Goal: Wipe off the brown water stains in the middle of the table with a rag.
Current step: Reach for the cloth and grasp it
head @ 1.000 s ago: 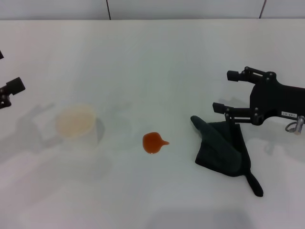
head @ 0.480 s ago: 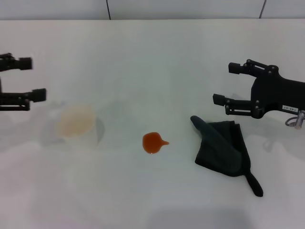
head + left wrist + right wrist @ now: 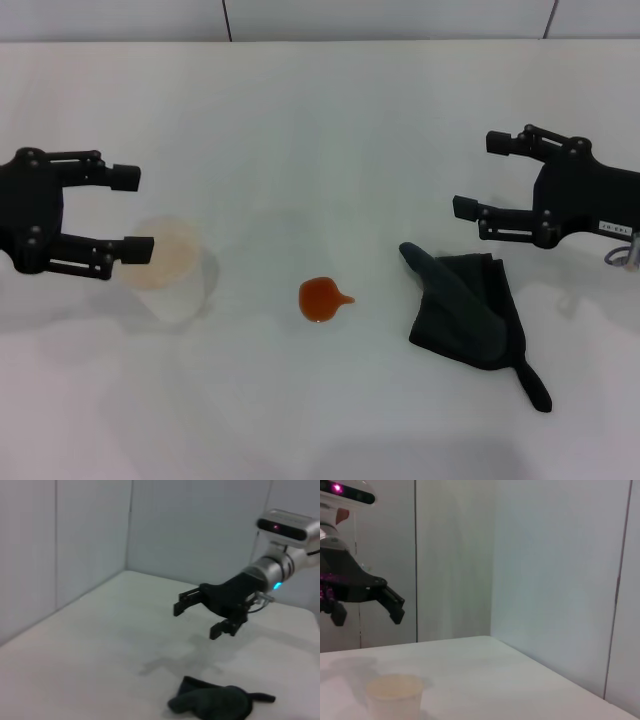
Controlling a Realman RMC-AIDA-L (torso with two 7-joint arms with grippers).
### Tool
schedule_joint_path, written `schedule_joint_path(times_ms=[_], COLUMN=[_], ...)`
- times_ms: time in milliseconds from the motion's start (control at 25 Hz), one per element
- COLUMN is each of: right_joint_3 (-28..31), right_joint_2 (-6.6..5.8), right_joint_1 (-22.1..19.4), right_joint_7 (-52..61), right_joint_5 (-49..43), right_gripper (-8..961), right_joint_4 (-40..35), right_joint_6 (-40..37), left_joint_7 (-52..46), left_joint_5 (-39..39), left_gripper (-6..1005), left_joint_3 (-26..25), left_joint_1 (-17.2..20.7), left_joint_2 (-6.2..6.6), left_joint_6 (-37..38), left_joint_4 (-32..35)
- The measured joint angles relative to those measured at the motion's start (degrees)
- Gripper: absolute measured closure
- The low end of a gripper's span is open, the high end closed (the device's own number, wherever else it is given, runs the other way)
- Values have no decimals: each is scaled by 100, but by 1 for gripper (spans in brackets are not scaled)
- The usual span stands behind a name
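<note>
On the white counter [image 3: 320, 130] a small orange-brown stain [image 3: 322, 298], round with a short pointed tail toward the robot's right, sits near the middle. To the right of it, apart from it, lies the dark rag [image 3: 468, 310], loosely folded, with a narrow corner trailing toward the near edge. The right gripper [image 3: 480, 175] hangs above the counter just beyond the rag's far edge, released, its two fingers spread wide and pointing toward the middle of the counter, with nothing between them; it does not touch the cloth. In the left wrist view the same gripper [image 3: 197, 617] shows lifted clear of the surface, its shadow on the counter beside the rag [image 3: 212, 702]. On the left side a pale, faintly tan cup [image 3: 165, 268] stands upright, well apart from the stain. The left gripper [image 3: 132, 212] hovers over the cup's far-left side, also released, fingers spread and empty. The right wrist view shows the cup [image 3: 394, 696] on the counter with the left gripper [image 3: 394, 605] raised above it.
</note>
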Motion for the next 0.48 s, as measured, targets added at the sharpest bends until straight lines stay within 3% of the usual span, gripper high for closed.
schedule_joint_path(times_ms=[320, 480], right_joint_3=[-19, 28], right_joint_2=[-12, -25], right_joint_1=[42, 69], right_joint_7=[177, 727], right_joint_5=[-176, -692], right_gripper=[81, 81], right_joint_4=[-154, -390], right_joint_6=[24, 70], left_joint_7=[2, -60], left_joint_5=[-226, -327], left_gripper=[107, 106], left_joint_3=[-35, -48], left_joint_1=[218, 403], left_joint_2=[-14, -85], left_joint_6=[21, 20], left_joint_4=[84, 362])
